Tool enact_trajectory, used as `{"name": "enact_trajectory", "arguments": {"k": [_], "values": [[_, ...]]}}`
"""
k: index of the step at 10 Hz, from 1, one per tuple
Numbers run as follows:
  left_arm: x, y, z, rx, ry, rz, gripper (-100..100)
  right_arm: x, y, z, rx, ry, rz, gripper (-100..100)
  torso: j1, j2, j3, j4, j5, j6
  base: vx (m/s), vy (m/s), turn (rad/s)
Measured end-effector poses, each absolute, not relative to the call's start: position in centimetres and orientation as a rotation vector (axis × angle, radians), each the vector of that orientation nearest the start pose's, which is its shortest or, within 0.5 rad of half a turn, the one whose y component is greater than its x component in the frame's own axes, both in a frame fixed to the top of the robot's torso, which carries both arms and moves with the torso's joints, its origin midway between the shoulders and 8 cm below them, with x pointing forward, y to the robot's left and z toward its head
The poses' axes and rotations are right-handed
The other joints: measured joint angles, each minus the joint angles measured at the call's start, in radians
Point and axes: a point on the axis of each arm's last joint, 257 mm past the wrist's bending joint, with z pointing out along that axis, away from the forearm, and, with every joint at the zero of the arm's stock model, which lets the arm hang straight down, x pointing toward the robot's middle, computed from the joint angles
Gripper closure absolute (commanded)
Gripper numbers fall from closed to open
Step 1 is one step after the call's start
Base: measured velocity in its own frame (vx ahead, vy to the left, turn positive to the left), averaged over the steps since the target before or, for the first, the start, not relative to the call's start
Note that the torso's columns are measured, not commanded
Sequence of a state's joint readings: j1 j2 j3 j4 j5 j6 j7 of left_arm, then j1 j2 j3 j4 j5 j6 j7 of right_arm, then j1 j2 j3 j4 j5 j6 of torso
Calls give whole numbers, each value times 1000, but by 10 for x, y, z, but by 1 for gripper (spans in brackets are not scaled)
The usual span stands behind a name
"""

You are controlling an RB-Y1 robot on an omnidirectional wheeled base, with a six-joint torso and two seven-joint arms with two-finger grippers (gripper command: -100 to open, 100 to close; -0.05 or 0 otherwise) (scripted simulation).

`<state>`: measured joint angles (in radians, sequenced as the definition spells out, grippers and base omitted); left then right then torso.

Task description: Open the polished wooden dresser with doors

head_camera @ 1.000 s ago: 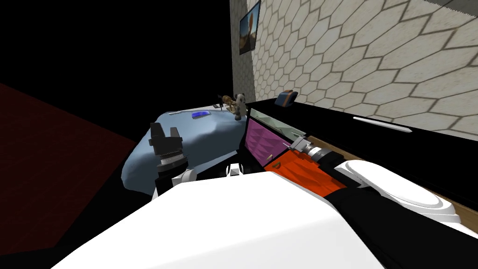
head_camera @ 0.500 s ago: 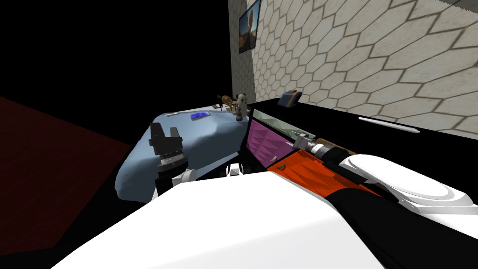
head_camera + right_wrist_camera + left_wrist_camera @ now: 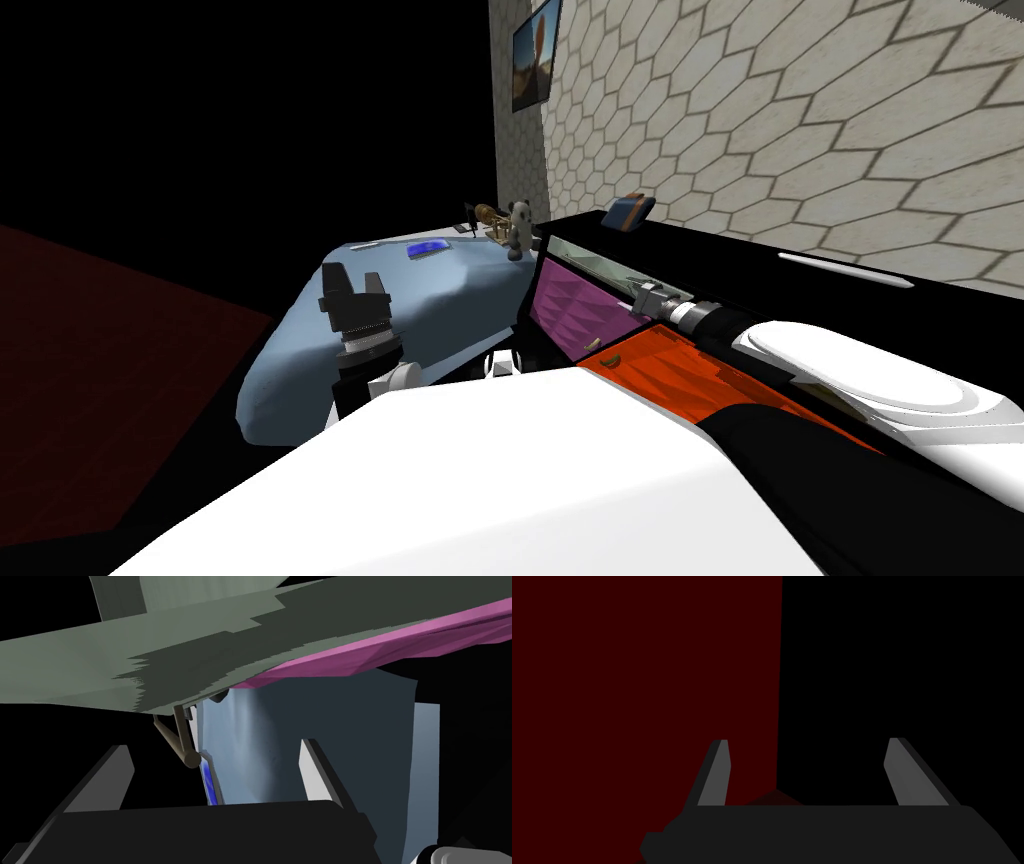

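Head view: right gripper (image 3: 643,296) has crept further along the dresser (image 3: 575,305) on my right | fingers wide apart around brown handle (image 3: 181,743), not squeezing | grab comes next | left gripper (image 3: 808,742) spread, resting.

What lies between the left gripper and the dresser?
The pale blue bed lies there. In the head view, its cover fills the stretch from the left gripper to the dresser.
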<state>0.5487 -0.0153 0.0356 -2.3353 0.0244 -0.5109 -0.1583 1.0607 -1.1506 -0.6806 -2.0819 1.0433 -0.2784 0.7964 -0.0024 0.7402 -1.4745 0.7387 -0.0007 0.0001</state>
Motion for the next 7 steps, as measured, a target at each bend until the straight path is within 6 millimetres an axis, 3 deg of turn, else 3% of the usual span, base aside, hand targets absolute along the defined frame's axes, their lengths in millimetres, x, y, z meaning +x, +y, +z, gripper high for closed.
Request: {"name": "enact_trajectory", "arguments": {"k": [1,3,5,7], "values": [[324,297,36,-601,608,-1120,0,335,-492,-111,-1559,1424,-931,100,0,0,0,0,0,0,0,0,0],[324,297,37,-601,607,-1121,0,342,-498,-104,-1568,1399,-957,100,2,-5,-1,-7,-7,-4,-85,94,122],[324,297,37,-601,607,-1121,0,348,-508,-106,-1591,1393,-960,100,-3,-9,-5,-5,-3,0,-52,53,28],[324,297,36,-601,608,-1120,0,347,-528,-108,-1580,1425,-980,100,-8,-5,-3,-3,-4,4,-19,31,50]]}}
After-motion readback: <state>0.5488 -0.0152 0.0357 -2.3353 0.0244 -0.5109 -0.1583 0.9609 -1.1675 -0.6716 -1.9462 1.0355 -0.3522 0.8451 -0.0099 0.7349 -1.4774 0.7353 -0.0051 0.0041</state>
